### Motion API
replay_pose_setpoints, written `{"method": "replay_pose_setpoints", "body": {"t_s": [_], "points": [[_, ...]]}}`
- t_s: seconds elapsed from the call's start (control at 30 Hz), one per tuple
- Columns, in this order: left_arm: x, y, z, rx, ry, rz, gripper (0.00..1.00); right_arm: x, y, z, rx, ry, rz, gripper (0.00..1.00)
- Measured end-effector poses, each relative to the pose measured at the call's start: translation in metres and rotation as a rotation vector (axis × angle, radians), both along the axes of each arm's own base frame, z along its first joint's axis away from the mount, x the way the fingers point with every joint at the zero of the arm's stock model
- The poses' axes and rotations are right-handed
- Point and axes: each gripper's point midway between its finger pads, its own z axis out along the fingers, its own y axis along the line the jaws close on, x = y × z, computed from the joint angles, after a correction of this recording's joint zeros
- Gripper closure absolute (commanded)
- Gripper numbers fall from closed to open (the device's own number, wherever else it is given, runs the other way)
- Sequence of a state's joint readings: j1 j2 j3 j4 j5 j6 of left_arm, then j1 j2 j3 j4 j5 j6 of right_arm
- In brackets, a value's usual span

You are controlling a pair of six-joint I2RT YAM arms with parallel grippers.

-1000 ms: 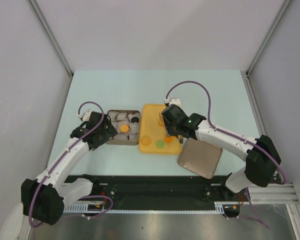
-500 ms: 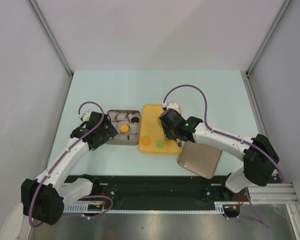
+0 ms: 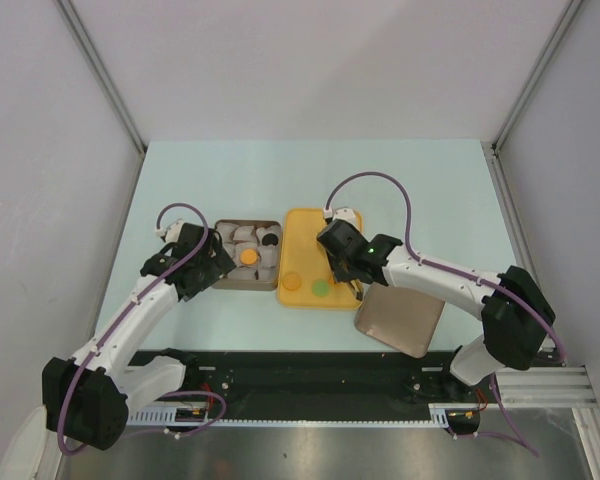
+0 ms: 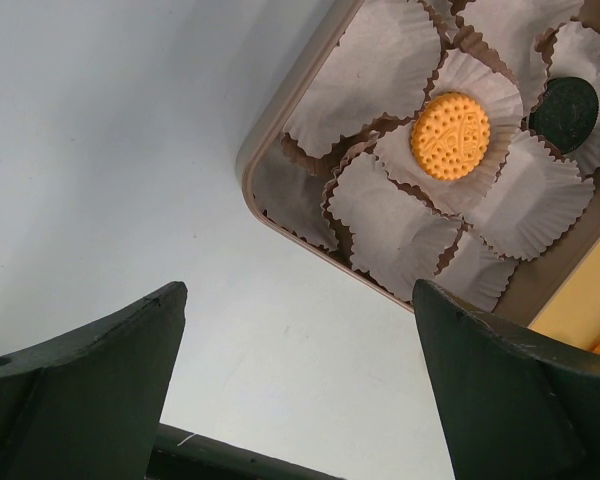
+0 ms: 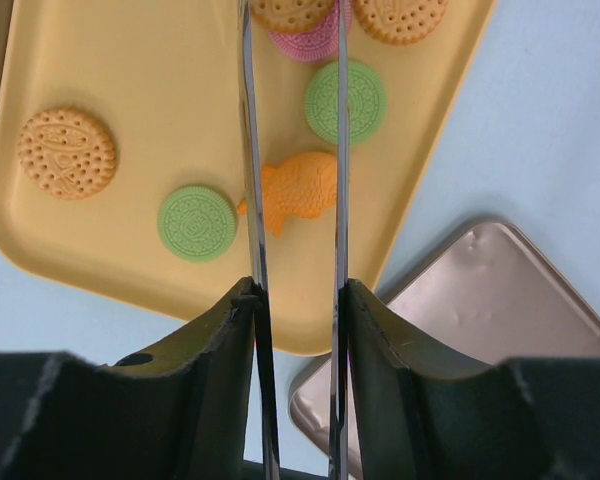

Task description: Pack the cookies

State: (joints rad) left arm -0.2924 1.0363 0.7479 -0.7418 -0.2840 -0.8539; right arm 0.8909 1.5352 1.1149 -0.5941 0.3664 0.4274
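Tin (image 4: 276,190) sits left of centre on the surface (image 3: 430,190). Tray (image 3: 305,235) is just right of it, sides about touching. Lid (image 3: 400,318) lies off the tray's near-right corner, close to the surface's near edge.

Paper cups (image 4: 400,215) fill the tin. Cookie A (image 4: 450,135) is in a mid-tin cup, cookie B (image 4: 570,110) in a cup behind-right of it, by the tin's right wall.

On the tray:
- cookie C (image 5: 66,153) is at the near-left
- cookie D (image 5: 197,223) is mid near edge
- cookie E (image 5: 295,190) is just right of D
- cookie F (image 5: 345,100) is behind E, toward the right edge
- cookie cluster (image 5: 310,45) is behind F; it looks stacked but the frame cuts it off
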Motion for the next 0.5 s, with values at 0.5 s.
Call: {"method": "replay_pose_setpoints", "body": {"t_s": [0.5], "points": [[0.000, 0.000, 0.000, 0.000, 0.000, 0.001, 0.00, -0.010, 0.043, 0.074, 0.103, -0.118, 0.086, 0.69]]}}
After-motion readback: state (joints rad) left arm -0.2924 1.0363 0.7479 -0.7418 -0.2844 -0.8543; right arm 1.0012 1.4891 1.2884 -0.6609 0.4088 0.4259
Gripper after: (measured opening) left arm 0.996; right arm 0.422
